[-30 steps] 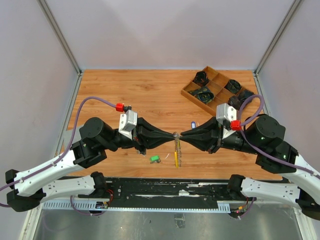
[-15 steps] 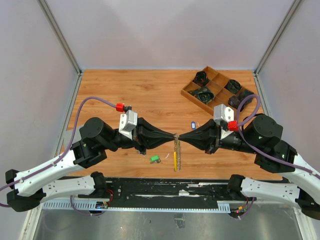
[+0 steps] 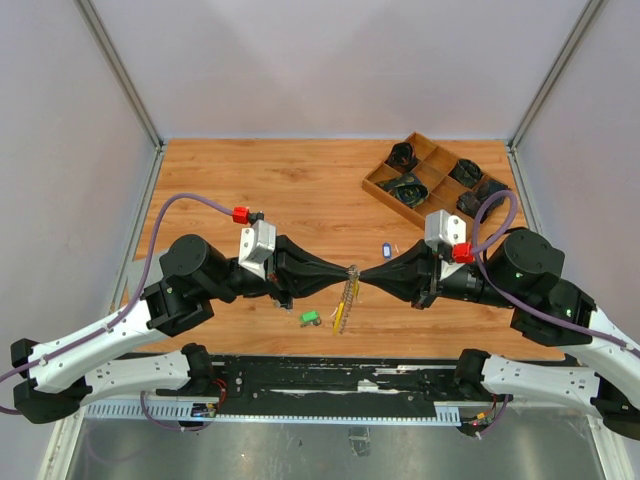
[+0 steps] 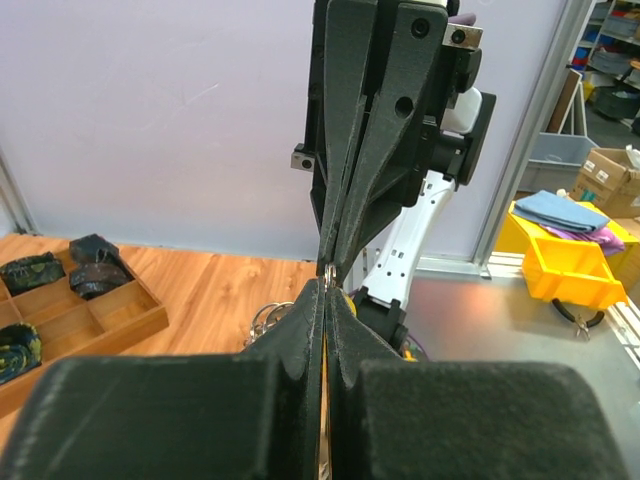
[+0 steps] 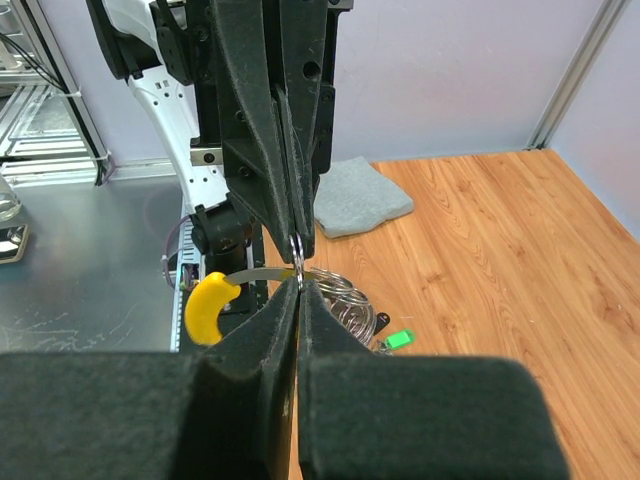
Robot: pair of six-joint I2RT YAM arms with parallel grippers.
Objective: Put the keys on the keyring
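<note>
Both grippers meet tip to tip above the table's front middle. My left gripper (image 3: 346, 271) (image 4: 327, 285) and right gripper (image 3: 360, 273) (image 5: 298, 285) are each shut on the keyring's wire. The keyring (image 3: 343, 300) (image 5: 350, 300), a silvery coil, hangs tilted below them, and its yellow curved piece (image 5: 205, 305) shows in the right wrist view. A key with a green tag (image 3: 310, 318) (image 5: 400, 339) lies on the wood near the front. A key with a blue tag (image 3: 387, 250) lies behind the right gripper.
A wooden compartment tray (image 3: 380, 185) (image 4: 150, 315) holding dark bundles stands at the back right. A grey cloth (image 5: 360, 195) lies on the table's left edge, and yellow bins (image 4: 570, 270) lie off the table. Metal rail and arm bases line the near edge.
The right gripper closed onto the ring. The hanging keyring swung from vertical to a leftward tilt. The left gripper stayed shut in place.
</note>
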